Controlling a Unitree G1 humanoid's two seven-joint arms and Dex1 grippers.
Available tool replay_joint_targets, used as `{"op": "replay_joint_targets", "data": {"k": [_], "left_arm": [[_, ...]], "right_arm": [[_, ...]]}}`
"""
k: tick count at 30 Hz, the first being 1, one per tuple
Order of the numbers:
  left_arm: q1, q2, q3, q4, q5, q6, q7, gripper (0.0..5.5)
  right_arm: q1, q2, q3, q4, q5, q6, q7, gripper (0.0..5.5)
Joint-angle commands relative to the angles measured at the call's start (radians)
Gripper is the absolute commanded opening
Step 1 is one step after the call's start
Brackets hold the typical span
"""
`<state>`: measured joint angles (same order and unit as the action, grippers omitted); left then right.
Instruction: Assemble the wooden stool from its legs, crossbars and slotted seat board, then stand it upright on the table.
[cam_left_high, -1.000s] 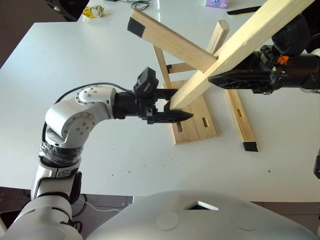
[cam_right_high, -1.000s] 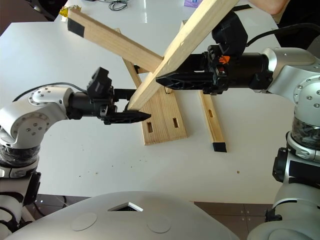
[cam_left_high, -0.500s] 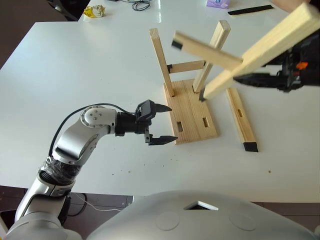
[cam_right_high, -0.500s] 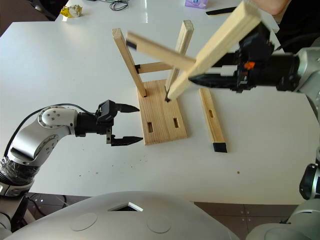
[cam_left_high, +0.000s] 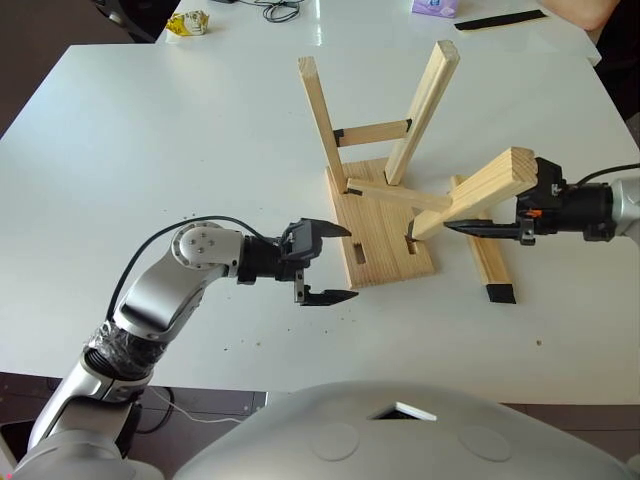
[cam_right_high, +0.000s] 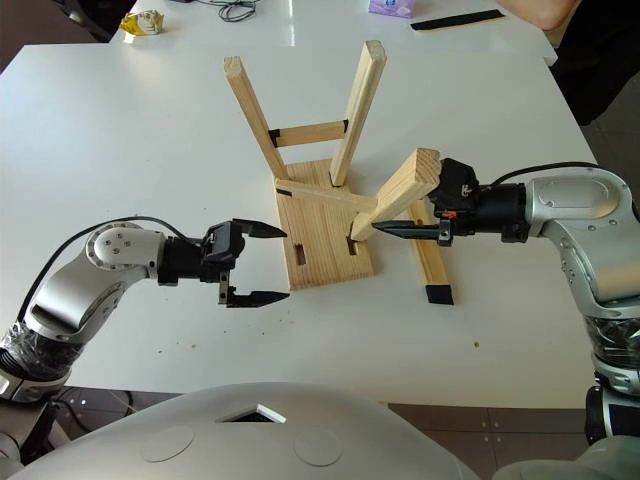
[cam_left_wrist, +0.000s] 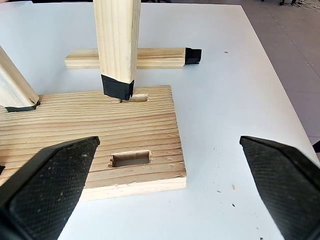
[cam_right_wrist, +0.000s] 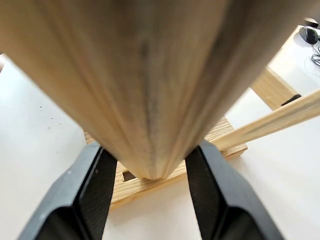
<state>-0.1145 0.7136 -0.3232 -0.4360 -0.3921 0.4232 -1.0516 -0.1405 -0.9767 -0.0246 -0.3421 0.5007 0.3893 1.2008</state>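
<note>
- I am seeing the slotted seat board (cam_left_high: 378, 250) lying flat on the white table (cam_left_high: 150, 150), slots facing up.
- Two legs are standing in its far slots, the far-left leg (cam_left_high: 322, 120) and the far-right leg (cam_left_high: 420, 110), both leaning outward, with a short crossbar (cam_left_high: 375, 132) joining them.
- The right gripper (cam_left_high: 452, 222) is clamping a third leg (cam_left_high: 480, 185), its fingers (cam_right_wrist: 95, 190) pressing on both sides of the wood. This leg is tilting steeply toward the robot's right.
- Its black-taped end (cam_left_wrist: 117, 86) is sitting at the near-right slot; I cannot tell whether it is seated inside.
- A second crossbar (cam_left_high: 395, 195) is running from this held leg across the board toward the foot of the far-left leg.
- A loose leg (cam_left_high: 490, 262) is lying flat on the table just right of the board, black end nearest me.
- The left gripper (cam_left_high: 352, 263) is hovering at the board's near-left edge, spread wide and holding nothing, with the empty near-left slot (cam_left_wrist: 131, 158) in front of it.
</note>
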Motion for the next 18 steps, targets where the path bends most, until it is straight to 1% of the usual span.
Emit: {"op": "replay_joint_targets", "data": {"k": [1, 13, 18], "left_arm": [[0.007, 0.025, 0.008, -0.018, 0.001, 0.000, -0.024, 5.21], [0.028, 0.024, 0.026, -0.048, -0.016, 0.030, -0.013, 5.21], [0.032, 0.028, 0.027, -0.063, -0.025, 0.042, -0.014, 5.21]], "right_arm": [[0.044, -0.009, -0.006, -0.013, -0.024, -0.027, 0.011, 2.02], [0.089, -0.059, -0.011, -0.067, 0.009, -0.013, 0.060, 2.02], [0.135, -0.070, -0.010, -0.071, 0.005, -0.019, 0.068, 2.02]]}}
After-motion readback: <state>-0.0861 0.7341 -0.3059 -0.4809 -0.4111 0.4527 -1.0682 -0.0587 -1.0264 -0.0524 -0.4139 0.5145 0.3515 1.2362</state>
